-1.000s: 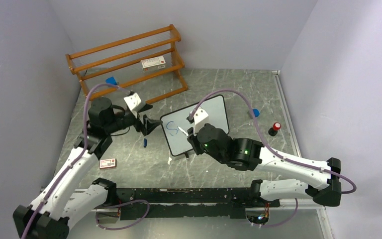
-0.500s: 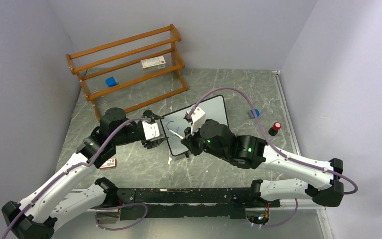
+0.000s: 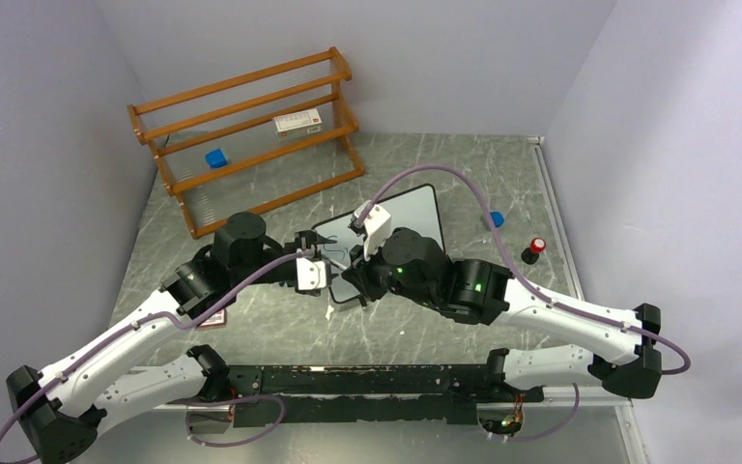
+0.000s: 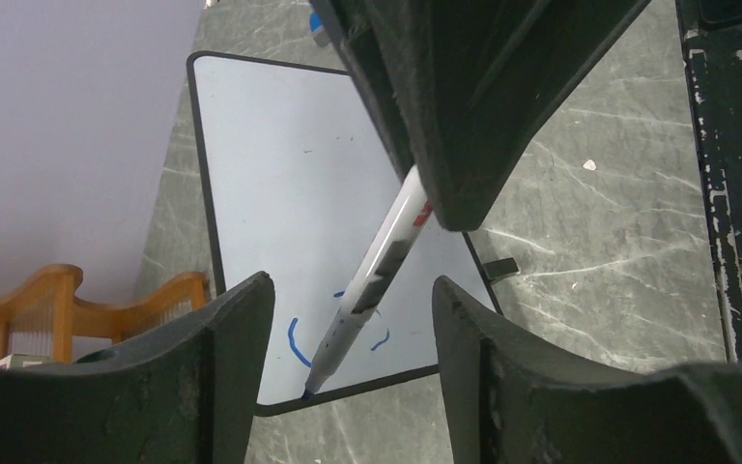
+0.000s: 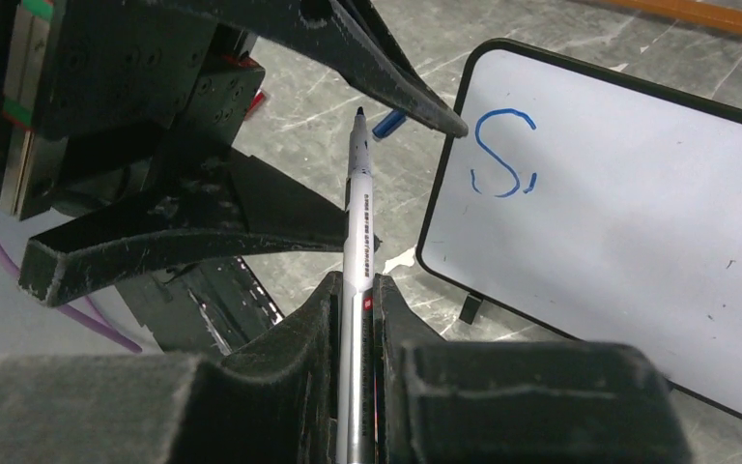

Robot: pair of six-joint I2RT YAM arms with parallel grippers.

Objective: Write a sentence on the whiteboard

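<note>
Right wrist view: the right gripper (image 5: 356,300) is clamped on a white marker (image 5: 358,222), whose long axis points straight to 12 o'clock, tip uppermost. The whiteboard (image 5: 638,242) lies flat on the grey table, to the right of the tip. The sentence (image 5: 502,155) is so far a single blue S in the board's near corner, at about 3 o'clock from the tip. The tip looks just outside the black frame, but I cannot tell whether it is lifted or touching.

Left wrist view: the left gripper (image 4: 348,290) has its jaws apart, one on each side of the marker and gripping nothing. One of its fingers sits just beside the board's edge near the S.

Top external view: the whiteboard (image 3: 413,215) lies near the table's middle, its long axis running from 8 to 2 o'clock. The left arm reaches it from 9 o'clock and the right from about 4 o'clock. The next letter probably needs the tip carried past the S, onto bare white. The right arm holds the tool for that, with the left fingers close in its way.
</note>
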